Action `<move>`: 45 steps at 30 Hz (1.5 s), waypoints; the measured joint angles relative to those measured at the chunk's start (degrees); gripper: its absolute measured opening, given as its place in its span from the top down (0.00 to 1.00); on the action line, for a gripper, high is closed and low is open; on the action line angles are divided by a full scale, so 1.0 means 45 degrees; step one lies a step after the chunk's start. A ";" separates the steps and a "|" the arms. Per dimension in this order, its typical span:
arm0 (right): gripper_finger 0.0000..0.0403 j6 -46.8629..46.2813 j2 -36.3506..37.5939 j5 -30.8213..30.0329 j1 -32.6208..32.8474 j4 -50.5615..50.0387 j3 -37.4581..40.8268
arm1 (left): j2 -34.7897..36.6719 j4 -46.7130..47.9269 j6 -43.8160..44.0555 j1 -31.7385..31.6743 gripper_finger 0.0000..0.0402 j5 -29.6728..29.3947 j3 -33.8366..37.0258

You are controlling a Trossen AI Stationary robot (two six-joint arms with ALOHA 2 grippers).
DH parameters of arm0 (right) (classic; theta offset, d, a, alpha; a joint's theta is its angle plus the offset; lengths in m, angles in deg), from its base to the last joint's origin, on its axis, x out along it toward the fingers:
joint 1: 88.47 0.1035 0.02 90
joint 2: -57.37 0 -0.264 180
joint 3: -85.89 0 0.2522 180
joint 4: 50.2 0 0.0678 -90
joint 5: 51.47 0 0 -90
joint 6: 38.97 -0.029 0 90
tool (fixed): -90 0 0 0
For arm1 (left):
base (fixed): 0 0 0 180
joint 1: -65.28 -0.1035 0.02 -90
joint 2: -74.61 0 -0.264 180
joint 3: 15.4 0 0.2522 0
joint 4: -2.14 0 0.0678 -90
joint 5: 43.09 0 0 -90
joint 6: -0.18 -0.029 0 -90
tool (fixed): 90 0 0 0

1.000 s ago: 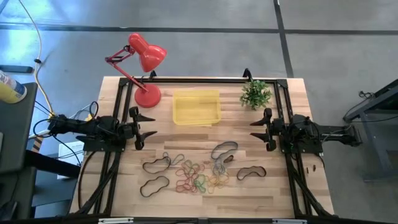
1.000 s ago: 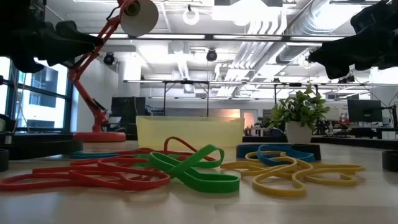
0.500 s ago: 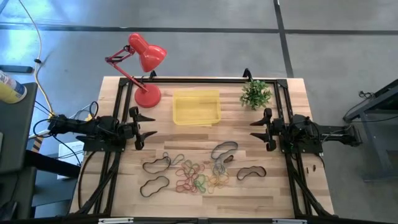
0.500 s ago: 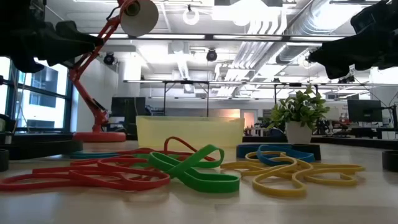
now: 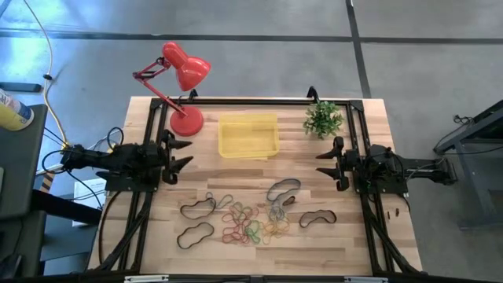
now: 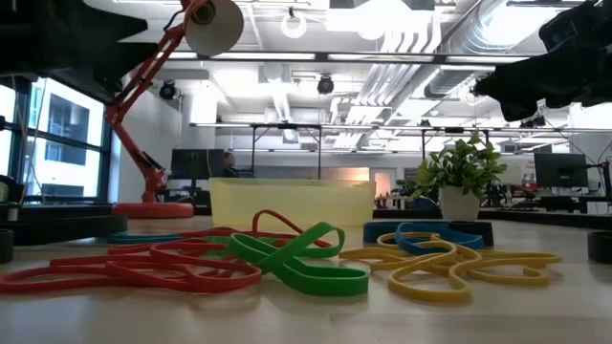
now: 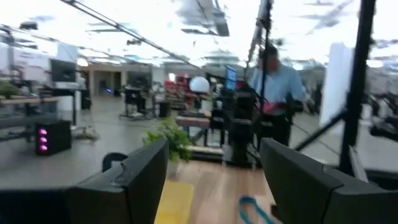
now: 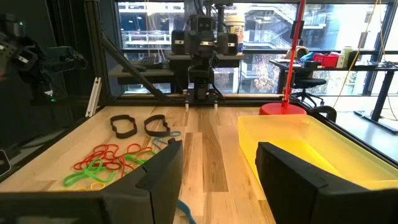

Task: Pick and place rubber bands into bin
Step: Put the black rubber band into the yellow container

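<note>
The rubber bands (image 5: 247,224) lie loose on the wooden table near its front edge: red (image 6: 143,268), green (image 6: 301,258), yellow (image 6: 459,268) and blue (image 6: 426,234) loops, with larger dark loops (image 5: 196,208) around them. The yellow bin (image 5: 248,135) stands flat on the table behind them, toward the far edge. My left gripper (image 5: 182,153) hovers open at the table's left side, above the surface, and holds nothing. Opposite it, my right gripper (image 5: 321,163) hovers open at the right side, fingers pointing level toward the table's middle, the bin (image 8: 311,149) ahead of it.
A red desk lamp (image 5: 185,86) stands at the far left corner beside the bin. A small potted plant (image 5: 324,118) stands at the far right. A black frame (image 5: 259,101) runs along the table's edges. A person (image 7: 273,81) is in the room beyond. Bare wood lies between the grippers.
My left gripper has tipped its fingers upward, rising a little at the table's left side. It stays open. The rubber bands and the bin have not moved.
</note>
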 joint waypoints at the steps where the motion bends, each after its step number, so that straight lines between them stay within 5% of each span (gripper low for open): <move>1: 0.52 0.0000 0.0000 0.0002 0.0002 0.0000 -0.0005 | 0.0005 -0.0202 -0.0043 -0.0004 0.39 -0.0054 0.0000; 6: 0.52 0.0436 0.0000 -0.0629 -0.0022 0.0536 -0.0005 | 0.0005 -0.0175 0.0133 0.0000 0.39 0.0193 0.0000; 13: 0.52 -0.7663 0.0014 -0.2563 -0.0022 0.3162 0.0000 | 0.0005 0.0020 0.0247 0.0005 0.39 0.1555 -0.0004; 17: 0.52 -1.0337 0.0034 -0.3456 -0.0022 0.4170 -0.0005 | 0.0005 -0.0132 0.0635 0.0000 0.39 0.1550 0.0000; 25: 0.52 -1.0897 0.0015 -0.3442 -0.0022 0.5071 -0.0024 | 0.0008 -0.0470 0.3723 0.0000 0.39 0.1412 0.0000; 36: 0.52 -1.0268 0.0015 -0.4052 -0.0022 0.5075 -0.0034 | 0.0005 -0.0009 0.4103 0.0000 0.39 0.1276 0.0000; 45: 0.52 -1.0068 -0.0568 -0.2785 0.0341 0.7058 -0.0084 | -0.0109 0.2217 0.5594 0.0000 0.39 0.1697 0.0000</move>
